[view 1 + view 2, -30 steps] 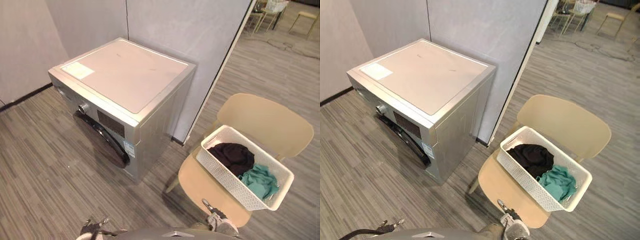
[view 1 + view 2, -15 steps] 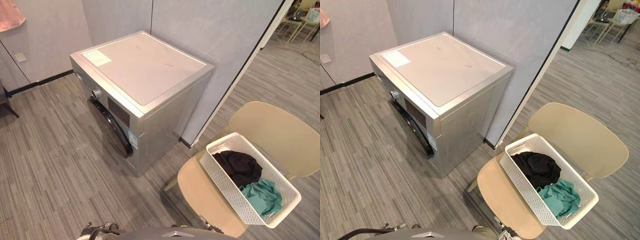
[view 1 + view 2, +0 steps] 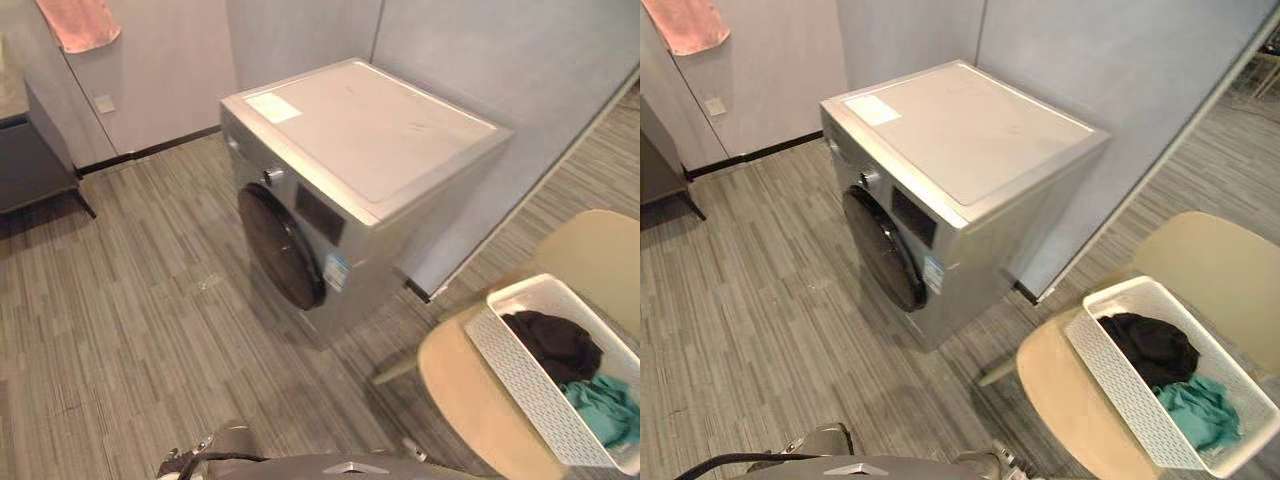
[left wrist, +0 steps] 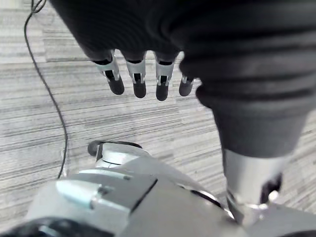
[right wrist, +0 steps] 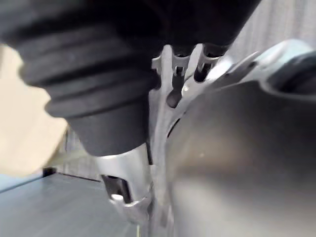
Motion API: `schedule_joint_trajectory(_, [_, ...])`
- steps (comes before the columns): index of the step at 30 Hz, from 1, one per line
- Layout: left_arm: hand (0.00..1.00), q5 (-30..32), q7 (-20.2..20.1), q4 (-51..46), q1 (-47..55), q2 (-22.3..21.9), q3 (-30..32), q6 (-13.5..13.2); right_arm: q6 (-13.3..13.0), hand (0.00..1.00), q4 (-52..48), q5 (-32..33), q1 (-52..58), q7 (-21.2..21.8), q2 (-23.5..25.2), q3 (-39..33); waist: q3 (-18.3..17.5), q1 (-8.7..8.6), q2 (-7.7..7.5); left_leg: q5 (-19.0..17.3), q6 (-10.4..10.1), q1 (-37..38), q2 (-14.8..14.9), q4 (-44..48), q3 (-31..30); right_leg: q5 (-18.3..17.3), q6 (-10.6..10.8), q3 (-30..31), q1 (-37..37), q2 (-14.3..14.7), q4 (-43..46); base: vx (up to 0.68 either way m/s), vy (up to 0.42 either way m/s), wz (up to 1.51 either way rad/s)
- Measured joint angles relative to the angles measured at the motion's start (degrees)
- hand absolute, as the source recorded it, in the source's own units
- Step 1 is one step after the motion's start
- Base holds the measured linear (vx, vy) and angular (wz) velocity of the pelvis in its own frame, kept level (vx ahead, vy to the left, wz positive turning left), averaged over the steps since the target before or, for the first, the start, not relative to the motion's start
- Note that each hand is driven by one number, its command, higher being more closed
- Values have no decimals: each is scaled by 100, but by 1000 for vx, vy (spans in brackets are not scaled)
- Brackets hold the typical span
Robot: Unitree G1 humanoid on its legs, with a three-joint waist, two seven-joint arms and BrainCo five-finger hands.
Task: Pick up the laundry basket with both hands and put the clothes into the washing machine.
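A silver washing machine stands against the grey wall, its round dark door shut. To its right, a white perforated laundry basket rests on a beige chair. Inside it lie a black garment and a teal one. Both hands hang low, far from the basket. My left hand points its straight fingers down at the floor and holds nothing. My right hand hangs close beside my body, fingers relaxed and empty.
A pink cloth hangs on the wall at the upper left, above a dark low cabinet. A grey partition runs behind the washer. Grey striped floor lies in front of the washer.
The camera has turned left: the washer now sits mid-picture, the basket and chair near the right edge. The pink cloth and dark cabinet came into view. Nothing itself moved.
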Motion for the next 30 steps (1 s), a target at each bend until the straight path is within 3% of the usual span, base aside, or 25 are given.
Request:
schedule_joint_trajectory(1, [0, 56, -4, 26, -8, 87, -84, 4, 12, 0, 48, -134, 37, -2, 74, -56, -81, -8, -124, -81, 111, 6, -221, -25, 50, 248, -85, -113, 23, 18, 114, 228, 145, 4])
schedule_joint_trajectory(2, [0, 57, -4, 27, -8, 97, -155, 4, 11, 0, 53, -139, 36, 0, 89, -90, -97, 55, -142, -145, 160, 54, -281, -16, 107, 339, -92, -203, 7, -56, 105, 301, 193, -9])
schedule_joint_trajectory(5, [0, 47, -22, 86, -20, 103, -352, 6, 0, 0, 2, -140, -41, -10, 46, -143, -157, 88, -19, -246, 311, 387, -457, -223, 248, 944, -324, 75, -296, -182, 780, 258, 259, -13])
schedule_joint_trajectory(6, [0, 33, -46, 86, -20, 130, -547, 6, -16, 0, -121, -138, -35, -27, 24, -63, -160, 87, 65, -185, 435, 599, -575, -474, 293, 1181, -535, 167, -622, -287, 1419, 287, 261, 2])
schedule_joint_trajectory(7, [0, -44, -107, 84, -41, 146, -785, 5, -42, 0, -336, -126, -35, -66, 2, 150, -134, 71, 151, -96, 572, 828, -667, -735, 324, 1448, -967, 253, -1001, -368, 2194, 239, 208, 11])
schedule_joint_trajectory(8, [0, -71, -135, 81, -57, 174, -899, 5, -48, 0, -455, -122, -37, -71, -2, 276, -136, 29, 158, -74, 614, 925, -676, -821, 328, 1439, -989, 265, -1148, -362, 2583, 269, 154, 21])
schedule_joint_trajectory(10, [0, -101, -136, 59, -94, 285, -1127, 3, -81, 0, -793, -86, -107, -110, -14, 989, -138, 3, 141, -19, 668, 1394, -681, -1218, 319, 518, -904, 137, -1636, 18, 3770, 246, 46, 8])
schedule_joint_trajectory(12, [0, -54, -134, 60, -106, 271, -1174, 6, -115, 0, -1129, -114, -99, -97, -53, 1530, -131, -31, 154, 36, 644, 1646, -665, -1467, 334, -5, -890, -154, -1867, 339, 3905, 193, -44, -1])
schedule_joint_trajectory(13, [0, -38, -132, 71, -102, 261, -1163, 9, -128, 0, -1416, -125, -103, -71, -61, 1776, -116, -77, 175, 73, 615, 1779, -621, -1616, 366, -266, -915, -361, -2034, 602, 3686, 279, -163, -5])
schedule_joint_trajectory(15, [0, 8, -125, 88, -163, 181, -1022, 22, -172, 0, -1804, -125, -181, -63, -28, 2059, -51, -119, 225, 94, 576, 1924, -492, -1742, 482, -376, -943, -833, -2216, 881, 2815, 215, -168, -15])
schedule_joint_trajectory(16, [0, 11, -122, 113, -157, 161, -920, 25, -213, 0, -1860, -126, -258, -61, -8, 2216, -13, -111, 242, 114, 507, 1998, -450, -1812, 521, -157, -915, -1064, -2151, 973, 2003, 198, -199, -5])
schedule_joint_trajectory(17, [0, 29, -128, 128, -176, 209, -745, 22, -244, 0, -1995, -137, -299, -55, 91, 2420, 23, -114, 54, 101, 310, 2115, -573, -1959, 493, 912, -980, -1030, -2014, 981, 835, 258, -264, 4])
schedule_joint_trajectory(18, [0, 47, -125, 145, -249, 182, -648, 25, -256, 0, -1992, -141, -312, -48, 56, 2465, 91, -118, 58, 2, 153, 2248, -502, -1989, 471, 931, -1260, -1047, -1988, 1033, 981, 250, -292, 8])
schedule_joint_trajectory(20, [0, 67, -129, 138, -276, -72, -465, 74, -241, 0, -2087, -147, -388, -38, -35, 2646, 151, -66, 377, -134, -72, 2256, -111, -1859, 402, 619, -1253, -1157, -1835, 1389, 893, 185, -269, 8])
schedule_joint_trajectory(22, [0, 61, -127, 97, -314, -150, -363, 83, -216, 0, -2168, -156, -404, -4, -56, 2746, 124, 8, 516, -149, -77, 2148, 97, -1535, 309, 478, -1387, -1215, -1693, 1580, 753, 159, -221, 12])
schedule_joint_trajectory(24, [0, 35, -109, 26, -314, -140, -262, 83, -211, 0, -2391, -152, -352, -4, -72, 2847, 173, -22, 439, -102, -56, 1889, 215, -808, 133, 441, -1436, -1345, -1385, 1639, 522, 144, -201, 27])
schedule_joint_trajectory(26, [0, -66, -71, -77, -316, -150, -215, 77, -117, 0, -2503, -138, -124, -7, -189, 2902, 193, 76, 407, -61, -132, 1400, 313, 488, -26, 424, -1461, -1363, -1065, 1687, 294, 159, -143, 13])
schedule_joint_trajectory(28, [0, -65, -4, -112, -304, -184, -211, 77, -101, 0, -2658, -91, 17, -12, -283, 2964, 209, 70, 399, -84, -161, 1113, 295, 1027, -93, 450, -1428, -1342, -944, 1685, 232, 134, -26, -9])
schedule_joint_trajectory(30, [0, -66, 1, -102, -276, -189, -209, 77, -120, 0, -2688, -75, 135, -1, -289, 3005, 204, 72, 412, -139, -100, 1075, 276, 828, -79, 478, -1461, -1201, -880, 1678, 232, 136, 60, -37])
